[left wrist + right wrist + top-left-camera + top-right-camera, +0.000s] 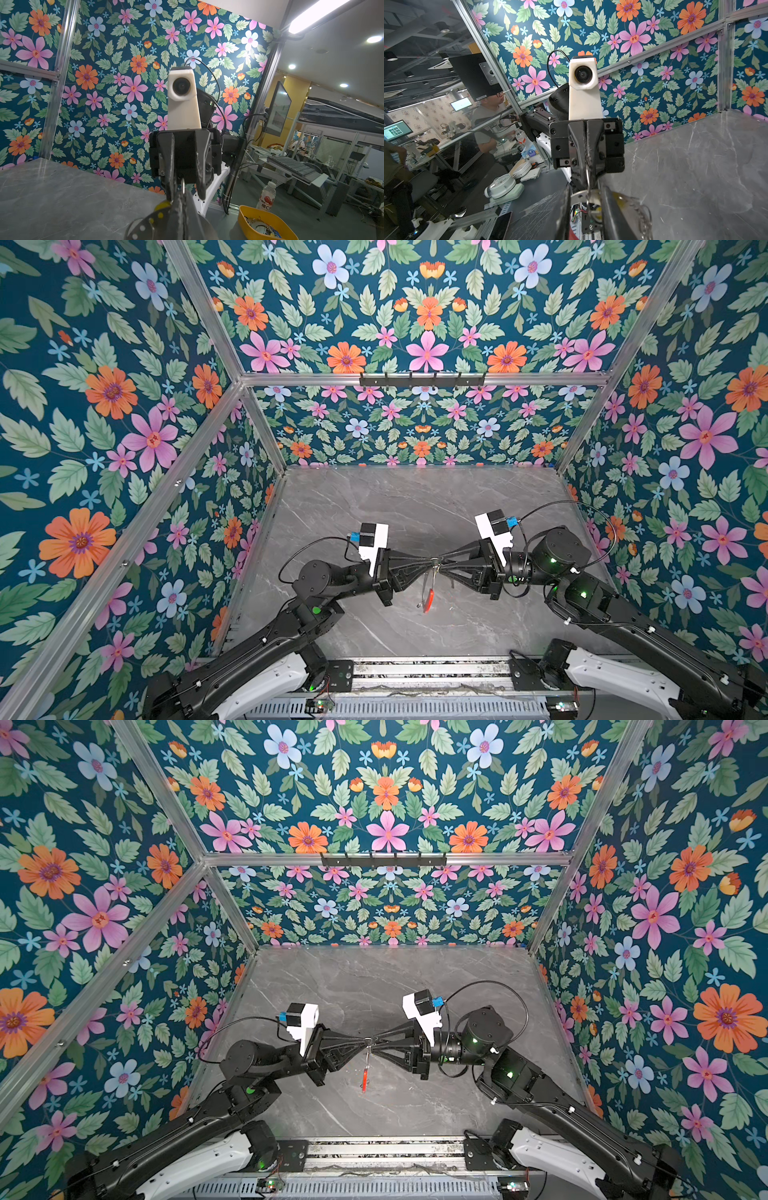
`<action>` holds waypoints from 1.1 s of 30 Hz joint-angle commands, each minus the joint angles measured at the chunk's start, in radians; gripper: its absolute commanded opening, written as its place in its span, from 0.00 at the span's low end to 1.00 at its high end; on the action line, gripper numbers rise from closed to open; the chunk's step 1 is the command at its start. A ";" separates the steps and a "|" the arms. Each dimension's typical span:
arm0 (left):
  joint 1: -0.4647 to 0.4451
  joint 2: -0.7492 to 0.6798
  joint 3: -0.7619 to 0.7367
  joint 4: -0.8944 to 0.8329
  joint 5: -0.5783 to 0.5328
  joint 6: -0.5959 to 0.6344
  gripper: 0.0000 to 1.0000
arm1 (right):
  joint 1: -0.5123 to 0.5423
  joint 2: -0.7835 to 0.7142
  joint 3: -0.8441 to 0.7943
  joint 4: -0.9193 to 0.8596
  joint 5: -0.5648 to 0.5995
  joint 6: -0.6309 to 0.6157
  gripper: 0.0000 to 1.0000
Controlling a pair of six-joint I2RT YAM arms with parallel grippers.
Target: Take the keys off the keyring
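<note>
Both grippers meet tip to tip above the middle of the grey table [415, 506]. My left gripper [432, 565] [182, 207] is shut on the thin metal keyring, whose red sleeve [429, 598] [364, 1079] hangs below the tips in both top views. My right gripper [443, 566] [586, 216] faces it with its jaws apart. In the gap lie a silvery key [578, 197] and its yellow tag [598, 217]. The same yellow tag [162, 205] shows beside the left fingers. I cannot tell whether the right fingers [612, 214] press on the key.
A black hook rail [422, 379] hangs on the back wall. Floral walls with metal posts close in the table on three sides. Beyond the cell stand a yellow tray [266, 222], a bottle [268, 195] and a seated person [488, 116].
</note>
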 commanded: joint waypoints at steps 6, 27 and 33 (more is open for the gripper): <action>0.000 -0.001 -0.003 0.058 -0.035 0.005 0.00 | 0.010 0.008 0.008 0.021 -0.020 0.000 0.18; 0.000 0.019 -0.003 0.056 -0.024 -0.021 0.07 | 0.010 0.010 0.048 -0.097 0.044 -0.017 0.00; 0.001 -0.035 -0.012 -0.040 -0.034 -0.019 0.42 | 0.009 0.000 0.100 -0.307 0.058 -0.089 0.00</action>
